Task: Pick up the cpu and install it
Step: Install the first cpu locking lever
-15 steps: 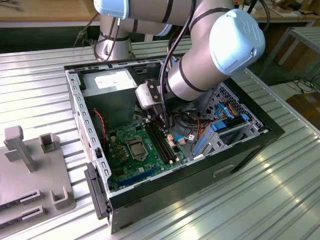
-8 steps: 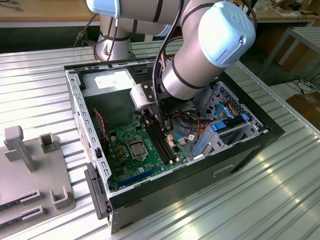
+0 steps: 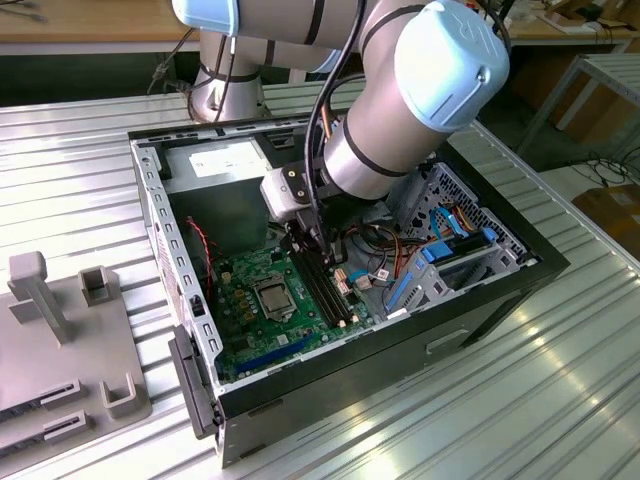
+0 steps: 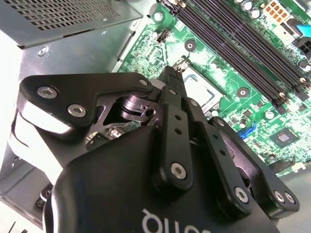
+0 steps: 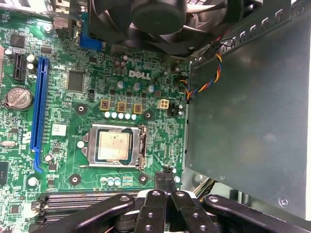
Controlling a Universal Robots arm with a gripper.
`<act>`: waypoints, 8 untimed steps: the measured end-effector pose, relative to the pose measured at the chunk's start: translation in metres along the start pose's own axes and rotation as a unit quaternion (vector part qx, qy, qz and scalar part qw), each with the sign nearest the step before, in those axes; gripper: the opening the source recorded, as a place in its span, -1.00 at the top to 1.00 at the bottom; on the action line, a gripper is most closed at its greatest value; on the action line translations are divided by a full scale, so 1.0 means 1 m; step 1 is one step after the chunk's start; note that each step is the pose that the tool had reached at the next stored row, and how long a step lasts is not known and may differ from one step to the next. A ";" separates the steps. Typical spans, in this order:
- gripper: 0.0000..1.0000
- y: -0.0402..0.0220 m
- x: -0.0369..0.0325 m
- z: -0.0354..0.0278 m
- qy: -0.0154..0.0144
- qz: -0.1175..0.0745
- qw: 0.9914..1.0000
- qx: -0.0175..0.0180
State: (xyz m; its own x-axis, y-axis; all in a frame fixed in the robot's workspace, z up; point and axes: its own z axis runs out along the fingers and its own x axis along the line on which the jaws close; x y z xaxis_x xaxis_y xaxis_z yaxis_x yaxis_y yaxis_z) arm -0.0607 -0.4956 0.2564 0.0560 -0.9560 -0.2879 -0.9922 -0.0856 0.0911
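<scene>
Claw (image 5: 165, 182) closed to a narrow point, fingertips together, nothing between them in the first wrist view; same pinched look in the second wrist view (image 4: 171, 77). Hovers low inside the open computer case (image 3: 520, 275), just above the motherboard (image 5: 63, 121), near one edge of the CPU socket (image 5: 114, 145) and next to the long black memory slots (image 5: 82, 199). Not touching the chip as far as visible.

CPU (image 5: 113, 146) sits flat in the socket, silvery top showing through the metal load frame, square to it, no tilt apparent. Same chip visible from the exterior view (image 3: 272, 296) at the middle of the green board, and partly behind the claw in the second wrist view (image 4: 201, 90).

Judged progress: pick and place done, chip seated. Frame appears down over the chip; retention lever (image 5: 144, 145) lies along the socket side, latched or not cannot be told. Remaining at most: confirm latch, retreat.

Further out: case fan (image 5: 146, 19) beyond the socket, blue expansion slot (image 5: 40, 104) and coin battery (image 5: 18, 98) off to one side, blank grey metal panel (image 5: 243, 116) on the other. Case lies on its side on the ribbed metal worktop (image 3: 80, 190); grey fixture block (image 3: 60, 330) at the exterior view's left, well apart from the case.
</scene>
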 end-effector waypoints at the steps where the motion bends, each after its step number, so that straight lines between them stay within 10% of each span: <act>1: 0.80 0.0000 0.0001 0.0000 0.000 0.000 1.000 0.000; 8: 0.80 0.0000 0.0002 0.0000 0.005 0.000 1.000 0.001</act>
State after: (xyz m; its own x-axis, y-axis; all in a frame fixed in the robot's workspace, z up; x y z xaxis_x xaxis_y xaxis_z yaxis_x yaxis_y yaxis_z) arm -0.0606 -0.4958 0.2563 0.0568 -0.9588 -0.2783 -0.9923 -0.0848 0.0897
